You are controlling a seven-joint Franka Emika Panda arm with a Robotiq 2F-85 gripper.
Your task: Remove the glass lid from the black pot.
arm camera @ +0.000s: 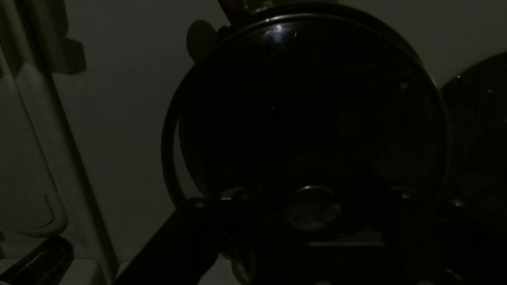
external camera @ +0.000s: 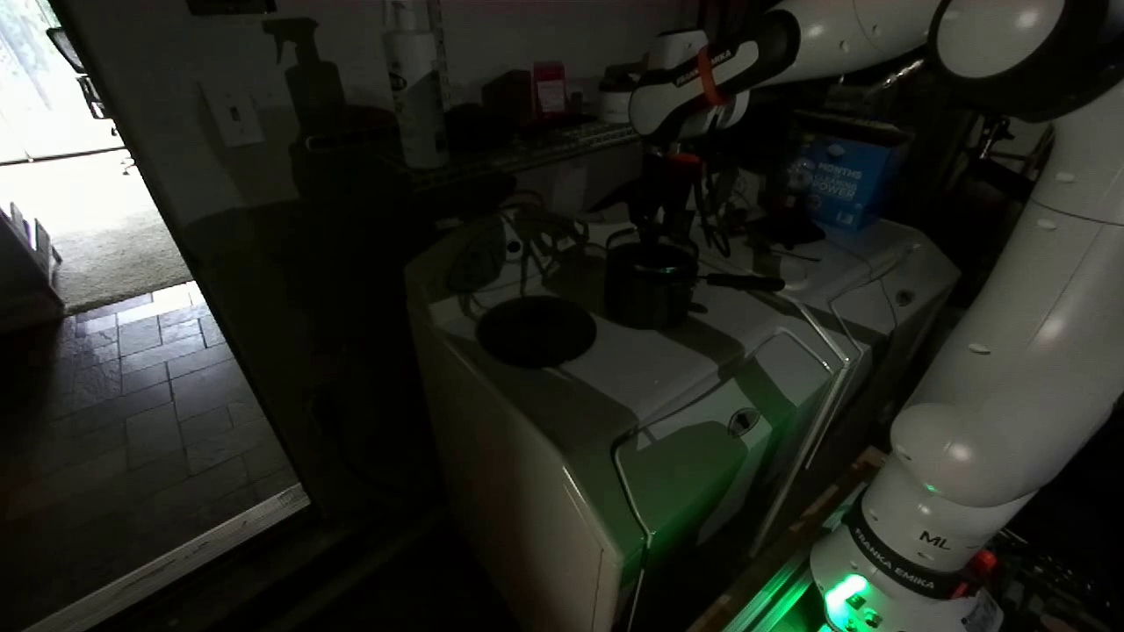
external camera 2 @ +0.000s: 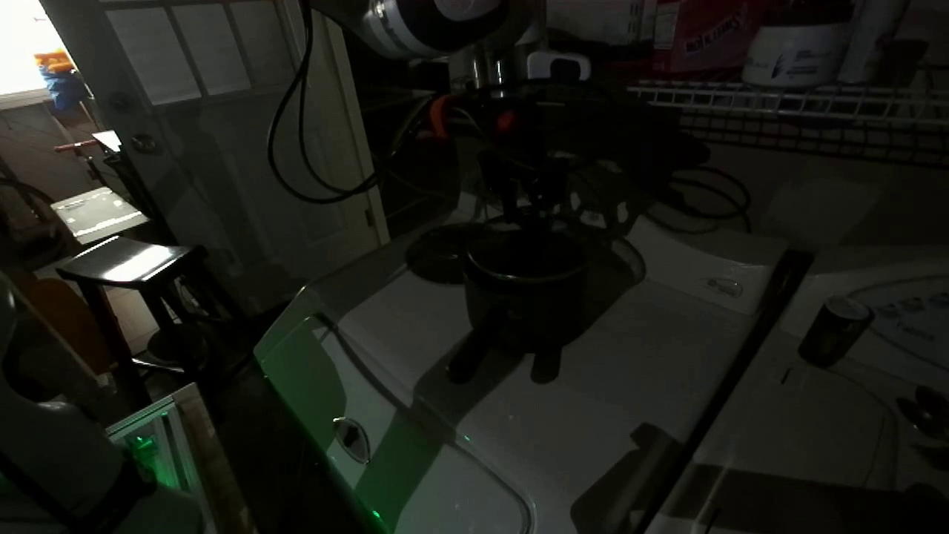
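Pot (external camera: 645, 297): black, standing upright on the washer (external camera 2: 615, 400), its handle (external camera: 746, 282) sticking out to one side.
Lid (arm camera: 309, 114): glass, hanging over the pot rather than sitting squarely on it, overhanging the side away from the dish (external camera: 536, 332); whether an edge is touching the pot is not showing.
Knob (arm camera: 313, 217): rising from the lid, above the pot.
Hand (arm camera: 315, 202): above the pot, clenching on the knob.
Dish: dark, round, lying just beside the pot.
Removal, as judged: looking partly done; the next move is probably calling for a straight lift before any sideways carry.
Knob hazard: with its rounded form and an off-centre lid, it could be turning or slipping from the hand, dropping glass onto the pot.
Pot hazard: a low sideways pull could be catching the lid's edge, dragging or tipping the pot.
Dish hazard: a low carry towards that side of the pot could be knocking glass against it.
Light: dim around the pot, possibly hiding contact.
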